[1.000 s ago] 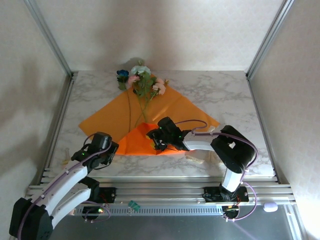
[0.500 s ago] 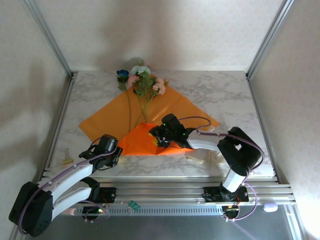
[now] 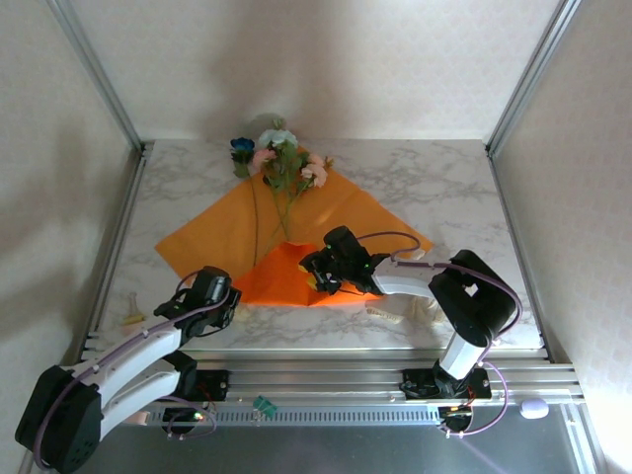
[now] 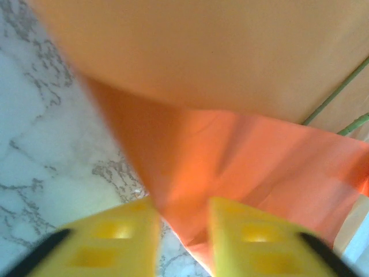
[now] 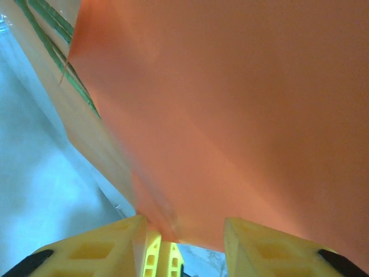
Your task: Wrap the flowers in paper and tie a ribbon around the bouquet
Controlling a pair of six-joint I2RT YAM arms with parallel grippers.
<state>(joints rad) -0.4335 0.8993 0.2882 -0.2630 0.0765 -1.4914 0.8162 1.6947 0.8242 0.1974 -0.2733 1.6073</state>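
Left gripper (image 4: 181,210) and right gripper (image 5: 183,225) gape narrowly astride the orange paper (image 3: 207,232) fold at 6 o'clock; I should pinch squarely.

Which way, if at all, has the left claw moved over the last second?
Yes. Against the table's front rail, the left gripper slid slightly right and nearer, toward the orange paper.

Lab cell: aluminium frame (image 3: 528,74), marble table (image 3: 444,188)

Marble table (image 3: 444,178), aluminium rails (image 3: 316,373)
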